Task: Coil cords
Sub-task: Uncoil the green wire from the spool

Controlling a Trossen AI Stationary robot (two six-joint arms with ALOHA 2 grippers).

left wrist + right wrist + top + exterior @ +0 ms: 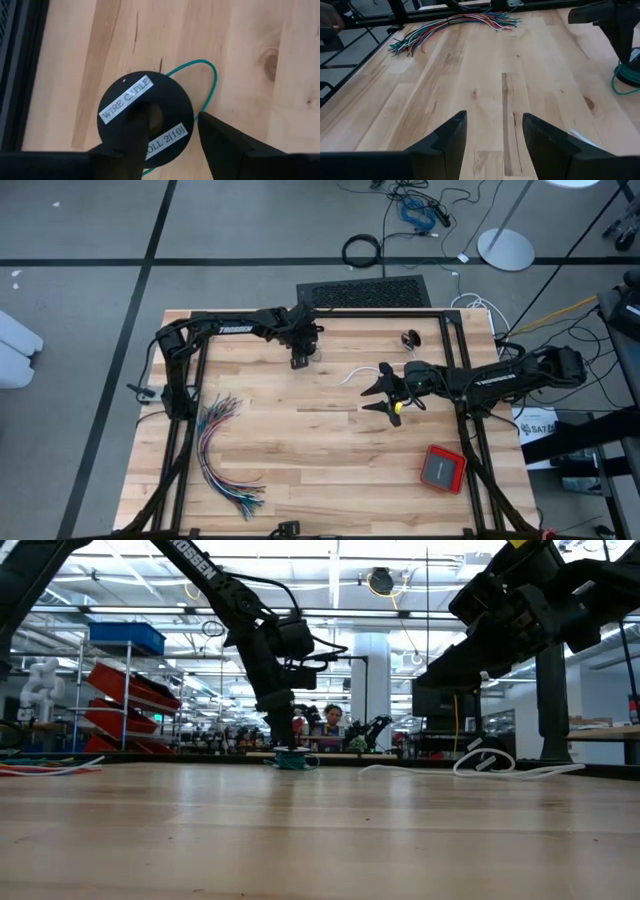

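Note:
A black reel (pixel 172 97) with white labels lies flat on the table near the far edge. The teal-green cord (pixel 214 80) is wound on it, and one loop sticks out onto the wood. My left gripper (pixel 172 114) points steeply down over the reel, open; one finger (pixel 140 125) is at the reel's centre hole, the other (pixel 220 137) just outside its rim. In the low view its fingers reach down to the teal coil (pixel 292 761). A white cord end (pixel 350 375) lies near my right gripper (pixel 369 398), which hovers open over bare wood. My left gripper comes at the reel from above, one finger at the hub hole (pixel 156 116) and the other outside the rim beside the teal cord (pixel 200 116). The fingers hide the places where they might meet the reel. I cannot tell whether they touch it.
A fanned bundle of many-coloured wires (pixel 222 450) lies at the table's left. A red box (pixel 442 468) sits near the right front corner. A small black coil (pixel 410 338) lies at the far edge. The black frame rails (pixel 380 313) border the table.

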